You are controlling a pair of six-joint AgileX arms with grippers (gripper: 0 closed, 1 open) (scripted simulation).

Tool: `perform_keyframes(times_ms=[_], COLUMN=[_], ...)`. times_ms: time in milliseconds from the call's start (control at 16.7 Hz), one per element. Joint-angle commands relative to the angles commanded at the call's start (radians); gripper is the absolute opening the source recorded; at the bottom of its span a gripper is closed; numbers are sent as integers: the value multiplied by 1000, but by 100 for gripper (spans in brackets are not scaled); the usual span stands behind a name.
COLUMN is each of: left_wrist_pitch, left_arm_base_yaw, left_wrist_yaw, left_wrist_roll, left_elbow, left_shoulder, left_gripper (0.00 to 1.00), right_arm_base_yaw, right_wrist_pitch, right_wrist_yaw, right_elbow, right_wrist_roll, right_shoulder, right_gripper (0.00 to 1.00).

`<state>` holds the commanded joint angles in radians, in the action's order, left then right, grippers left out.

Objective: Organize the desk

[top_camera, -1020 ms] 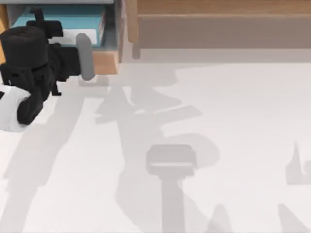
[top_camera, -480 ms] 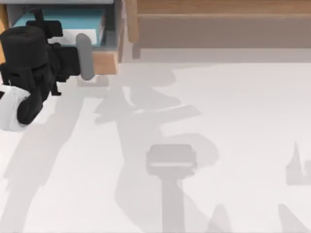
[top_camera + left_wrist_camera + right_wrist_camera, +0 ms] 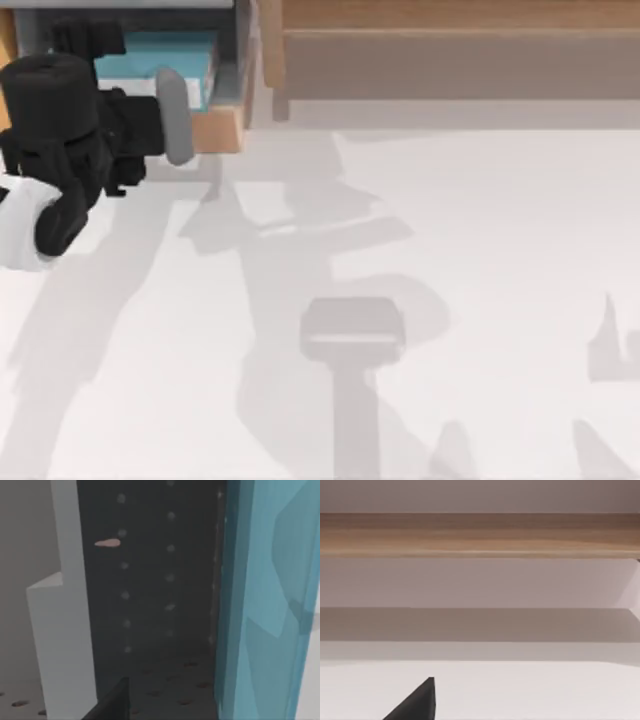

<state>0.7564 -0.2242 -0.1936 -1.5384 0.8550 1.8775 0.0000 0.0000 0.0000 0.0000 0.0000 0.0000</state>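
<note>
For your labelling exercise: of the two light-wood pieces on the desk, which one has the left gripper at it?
The drawer box at top left, holding something blue; the left gripper is at its front. The raised shelf stands apart.

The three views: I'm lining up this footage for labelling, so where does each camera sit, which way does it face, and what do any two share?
Top view: above the desk, looking down; left arm and its pincer at the drawer box.
Left wrist view: on the left arm, facing a blue book and dark drawer lining; a dark pincer tip at the frame's edge.
Right wrist view: on the right arm, facing the wooden shelf; a pincer tip shows.
Shared: top and left wrist views show the book; top and right wrist views, the shelf.
</note>
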Motion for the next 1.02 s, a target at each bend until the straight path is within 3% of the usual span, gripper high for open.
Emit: perform_keyframes(times_ms=[360, 1020], left_wrist_pitch=[1, 51], left_arm_base_yaw=[-2, -33], left_wrist_yaw=[-1, -33], left_wrist_roll=[1, 9], left_elbow=[-4, -206], left_shoulder=[-3, -154], left_gripper=[100, 100], right_arm_base_yaw=[0, 0], right_wrist_pitch=[0, 0], right_wrist_yaw=[0, 0], right_elbow=[0, 0], right_wrist_roll=[0, 0], right_shoulder=[0, 0], right_gripper=[100, 100])
